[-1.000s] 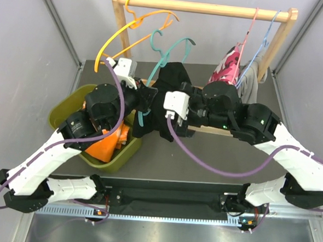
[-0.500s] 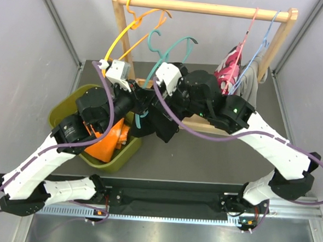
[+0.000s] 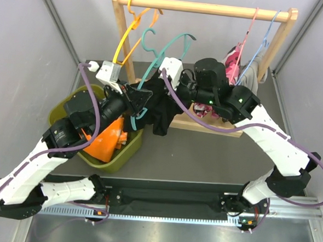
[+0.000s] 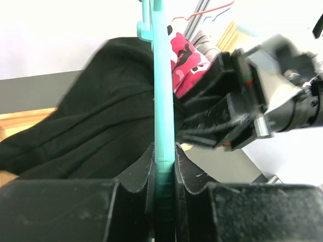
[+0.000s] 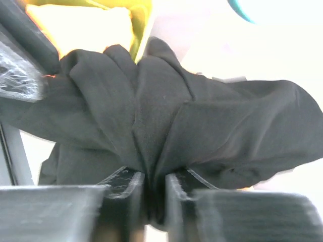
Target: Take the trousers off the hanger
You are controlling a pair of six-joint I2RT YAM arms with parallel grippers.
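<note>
1. Trousers (image 3: 160, 109): black, creased and bunched, draped over the teal hanger (image 3: 159, 58). They hang above the table (image 3: 203, 156) in front of the wooden rack (image 3: 201, 7), just right of the green bin (image 3: 56, 113).
2. Left wrist view only: left gripper (image 4: 164, 162) pinches the hanger's flat bar, which runs straight up from between the fingers.
3. Right wrist view only: right gripper (image 5: 155, 182) has its fingers nearly together, pinching a gathered fold of trousers.
4. Top view: both grippers meet at the trousers, with the fingertips hidden by cloth and wrists.
5. Waist and legs are indistinguishable. The right wrist background is washed out.
</note>
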